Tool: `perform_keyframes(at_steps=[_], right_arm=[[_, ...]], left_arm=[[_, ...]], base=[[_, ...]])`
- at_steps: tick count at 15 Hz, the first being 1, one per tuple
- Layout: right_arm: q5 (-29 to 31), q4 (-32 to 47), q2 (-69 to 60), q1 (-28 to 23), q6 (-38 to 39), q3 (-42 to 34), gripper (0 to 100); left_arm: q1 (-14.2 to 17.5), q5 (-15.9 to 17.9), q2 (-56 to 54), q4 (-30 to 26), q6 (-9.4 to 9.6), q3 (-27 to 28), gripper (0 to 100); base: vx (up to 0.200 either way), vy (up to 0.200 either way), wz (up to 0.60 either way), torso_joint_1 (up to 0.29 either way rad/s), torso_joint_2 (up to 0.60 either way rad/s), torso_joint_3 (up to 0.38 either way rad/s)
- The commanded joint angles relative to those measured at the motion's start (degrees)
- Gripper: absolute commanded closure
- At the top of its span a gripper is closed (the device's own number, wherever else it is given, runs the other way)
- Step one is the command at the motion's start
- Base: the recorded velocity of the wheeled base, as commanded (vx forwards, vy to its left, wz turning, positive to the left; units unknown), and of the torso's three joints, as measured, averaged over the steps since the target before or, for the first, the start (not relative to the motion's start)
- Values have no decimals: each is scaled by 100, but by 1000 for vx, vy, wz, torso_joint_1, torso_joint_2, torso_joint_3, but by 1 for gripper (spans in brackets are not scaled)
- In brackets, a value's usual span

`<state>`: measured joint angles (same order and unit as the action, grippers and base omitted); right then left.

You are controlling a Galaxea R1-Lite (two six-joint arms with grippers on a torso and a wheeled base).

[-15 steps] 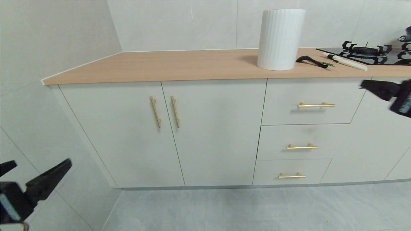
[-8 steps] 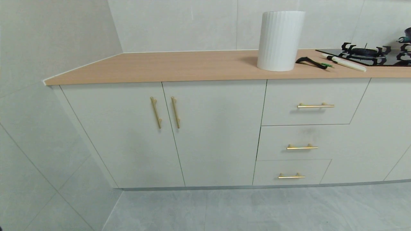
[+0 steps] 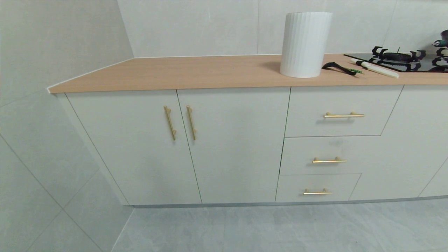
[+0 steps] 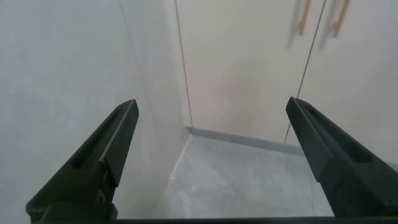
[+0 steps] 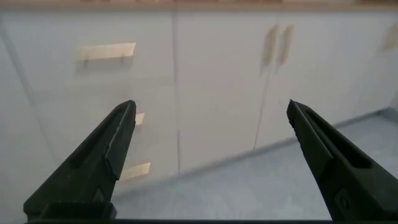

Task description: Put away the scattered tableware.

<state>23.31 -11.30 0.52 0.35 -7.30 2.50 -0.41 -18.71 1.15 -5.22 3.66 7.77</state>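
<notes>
The tableware lies on the wooden table (image 3: pixel 196 71), at its right end beside a tall white ribbed container (image 3: pixel 305 43). A black utensil (image 3: pixel 341 67) lies flat just right of the container. Its long axis runs left to right, with the curved black end toward the container and the green-tipped end pointing at the hob (image 3: pixel 399 59). Just beyond it, a long white utensil (image 3: pixel 376 68) lies flat and slanted, its far end toward the wall and its near end toward the table's front edge, along the hob's near-left border.

Below the table are 2 cabinet doors (image 3: pixel 182 147) with upright gold handles and 3 drawers (image 3: pixel 341 112) with level gold handles, all closed.

The left end effector (image 4: pixel 211 155) points level toward the corner where the cabinet meets the wall, spread wide and holding nothing. The right end effector (image 5: pixel 208 155) faces the cabinet fronts, likewise spread wide with nothing in it.
</notes>
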Motion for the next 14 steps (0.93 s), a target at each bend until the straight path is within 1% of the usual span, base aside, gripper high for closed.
perform_keyframes(at_steps=[1, 2, 3, 4, 5, 6, 7, 8, 9, 11, 14], right_arm=[[-274, 242, -52, -9, 62, -250, 0], [-529, 612, -52, -9, 62, -250, 0], [-661, 849, -52, 0, 62, -241, 0], [-837, 779, -52, -9, 106, -241, 0], [-1188, 787, -52, -9, 256, -250, 0], [-1496, 796, -44, -9, 554, -250, 0], [-1795, 884, -44, -9, 897, -250, 0], [-2085, 1218, -35, -9, 959, -241, 0], [-2129, 1112, -35, -9, 906, -241, 0], [-2340, 1121, -44, -9, 686, -250, 0], [-2322, 1112, -52, -9, 704, -250, 0]], left_arm=[[24, 289, -115, 381, -5, -610, 0], [24, 861, -115, 706, -49, -724, 0], [24, 1159, -115, 741, -137, -759, 0], [24, 1599, -115, 583, -181, -768, 0], [24, 1880, -115, 539, -146, -759, 0], [24, 1977, -115, 548, -146, -759, 0], [24, 1986, -115, 557, -146, -759, 0], [24, 1994, -115, 557, -155, -759, 0], [24, 1986, -115, 566, -172, -759, 0], [24, 1994, -115, 566, -146, -768, 0], [24, 1994, -115, 566, -190, -759, 0]], base=[[0, 0, 0, 0, 0, 0], [0, 0, 0, 0, 0, 0], [0, 0, 0, 0, 0, 0], [0, 0, 0, 0, 0, 0], [0, 0, 0, 0, 0, 0], [0, 0, 0, 0, 0, 0], [0, 0, 0, 0, 0, 0], [0, 0, 0, 0, 0, 0], [0, 0, 0, 0, 0, 0], [0, 0, 0, 0, 0, 0], [0, 0, 0, 0, 0, 0]])
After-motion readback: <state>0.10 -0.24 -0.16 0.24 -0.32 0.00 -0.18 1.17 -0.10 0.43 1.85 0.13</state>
